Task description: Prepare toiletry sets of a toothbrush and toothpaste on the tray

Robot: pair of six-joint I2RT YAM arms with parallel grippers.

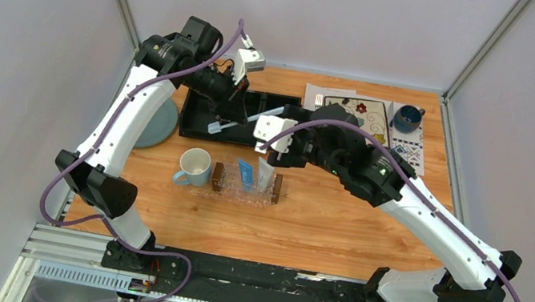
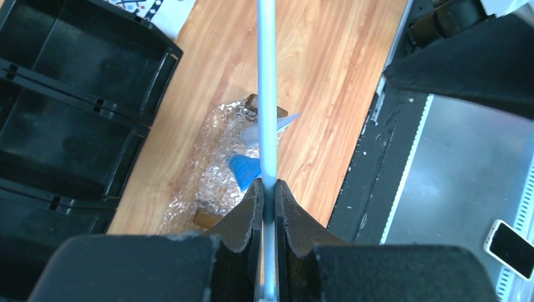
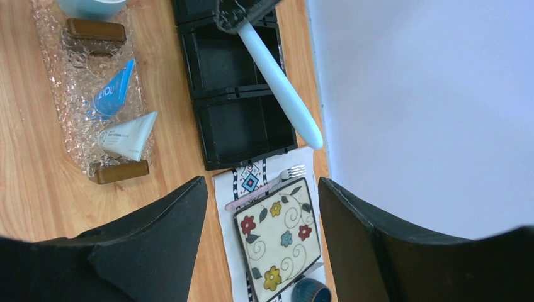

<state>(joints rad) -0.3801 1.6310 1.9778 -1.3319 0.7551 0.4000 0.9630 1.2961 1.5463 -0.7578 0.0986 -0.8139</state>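
Top external view: my left hand [image 1: 236, 105] is clenched on the toothbrush [image 1: 253, 119], which hangs tilted over the black organizer [image 1: 200, 120]. The toothbrush is not on the tray [image 1: 218, 176].

Left wrist view: both fingers [image 2: 252, 211] press on the pale blue handle [image 2: 267, 94], which runs straight out toward 12 o'clock in that picture. I see the tray [image 2: 208, 157] past the handle.

Containers:
1. The tray holds two tubes lying side by side, a blue tube [image 3: 113, 94] and a white tube [image 3: 129, 137]. A brown wooden bar [image 3: 123, 171] closes each short end.
2. The organizer [image 3: 236, 119] sits at 12 o'clock of the tray in the top view. Its compartments that I can see hold nothing.
3. The light blue mug [image 1: 195, 165] stands just beside the tray at 9 o'clock. I cannot tell its contents.
4. The floral plate [image 3: 280, 236] lies at 2 o'clock of the tray on a patterned cloth [image 3: 249, 184], with a fork [image 3: 271, 182] beside it and a dark blue cup [image 1: 407, 118] near it.

My right hand [image 1: 274, 152] hovers over the right end of the black organizer. In the right wrist view the hand [image 3: 258, 185] is released, fingers wide apart, nothing between them.
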